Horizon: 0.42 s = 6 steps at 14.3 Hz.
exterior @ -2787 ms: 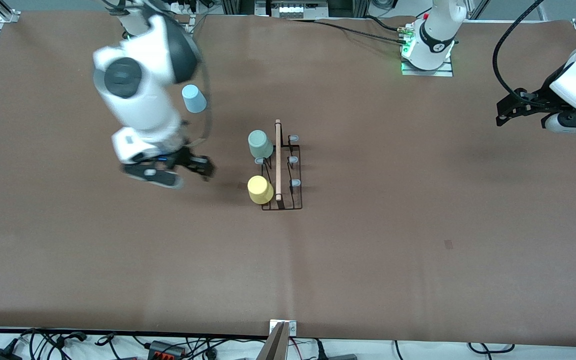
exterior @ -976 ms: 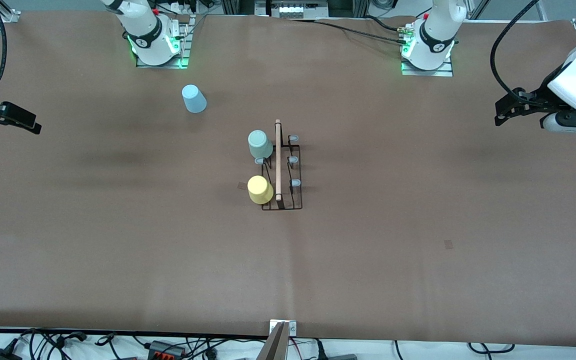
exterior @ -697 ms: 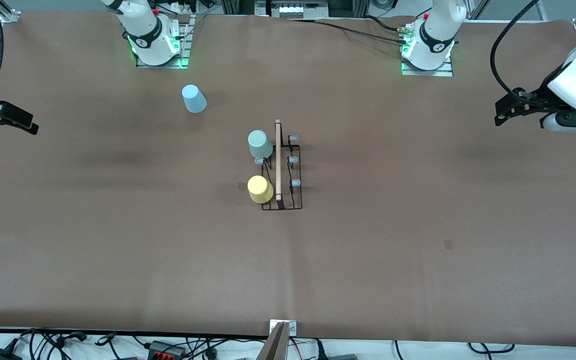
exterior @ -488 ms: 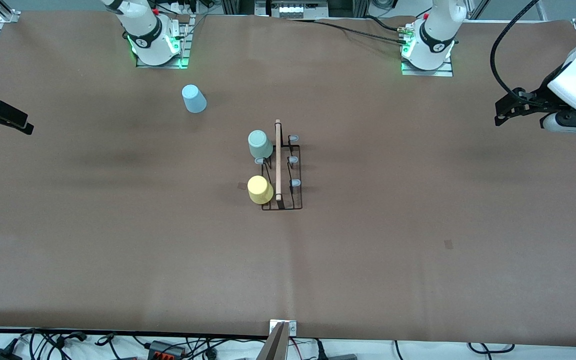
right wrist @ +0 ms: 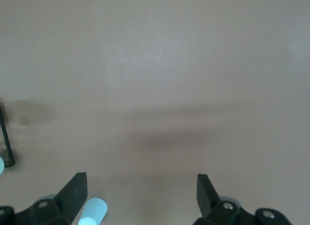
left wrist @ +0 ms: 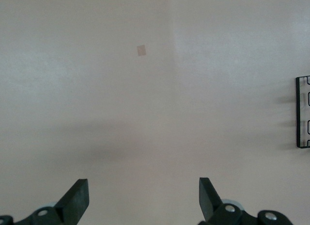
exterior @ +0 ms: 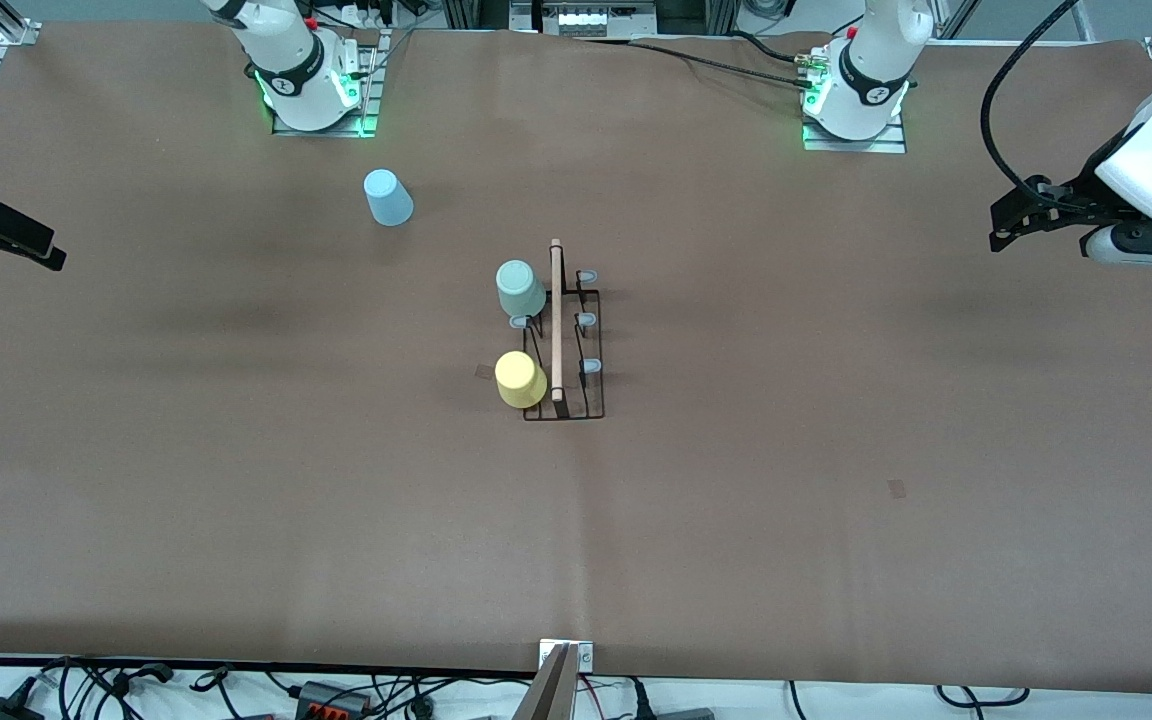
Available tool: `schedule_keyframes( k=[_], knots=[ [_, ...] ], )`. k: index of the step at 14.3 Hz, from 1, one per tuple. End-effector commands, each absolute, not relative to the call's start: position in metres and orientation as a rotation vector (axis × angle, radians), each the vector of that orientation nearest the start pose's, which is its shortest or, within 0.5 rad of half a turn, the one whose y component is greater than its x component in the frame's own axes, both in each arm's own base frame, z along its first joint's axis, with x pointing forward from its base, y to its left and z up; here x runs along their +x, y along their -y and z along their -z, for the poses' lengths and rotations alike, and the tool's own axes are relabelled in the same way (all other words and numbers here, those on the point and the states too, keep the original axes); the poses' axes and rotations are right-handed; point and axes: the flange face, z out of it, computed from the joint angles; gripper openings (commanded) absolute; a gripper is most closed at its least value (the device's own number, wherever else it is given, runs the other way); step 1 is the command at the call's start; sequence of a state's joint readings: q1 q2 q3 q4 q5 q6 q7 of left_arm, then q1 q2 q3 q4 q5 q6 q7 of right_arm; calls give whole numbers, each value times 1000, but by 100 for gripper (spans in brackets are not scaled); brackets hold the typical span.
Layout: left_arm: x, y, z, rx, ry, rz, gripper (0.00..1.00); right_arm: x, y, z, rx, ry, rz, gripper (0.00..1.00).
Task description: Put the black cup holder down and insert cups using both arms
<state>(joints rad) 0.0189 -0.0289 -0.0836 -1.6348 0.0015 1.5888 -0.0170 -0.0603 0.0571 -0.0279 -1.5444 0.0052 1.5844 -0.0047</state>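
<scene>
Now the right gripper [exterior: 36, 248] is still and empty after pulling away, fingers spread like the left gripper's [exterior: 1011, 225], leaving the light blue cup [exterior: 388, 197] unracked on the worktop [exterior: 836, 500] beside the black cup holder [exterior: 564, 340].

brown table cover [exterior: 836, 560] | small tape patch [exterior: 897, 488]; cables [exterior: 86, 690] along near edge

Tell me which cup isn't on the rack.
The light blue cup, alone on the table toward the right arm's end; the green cup and yellow cup sit on the rack.
</scene>
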Motion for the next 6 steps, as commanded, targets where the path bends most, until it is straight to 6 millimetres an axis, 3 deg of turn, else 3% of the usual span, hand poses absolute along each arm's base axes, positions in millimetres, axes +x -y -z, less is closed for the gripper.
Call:
schedule_keyframes(
  k=[1, 6],
  knots=[
    [547, 36, -617, -3142, -99, -34, 100, 572, 48, -604, -3113, -144, -27, 100],
    [548, 33, -617, -3143, -92, -34, 100, 574, 46, -599, -3113, -138, -34, 100]
  ],
)
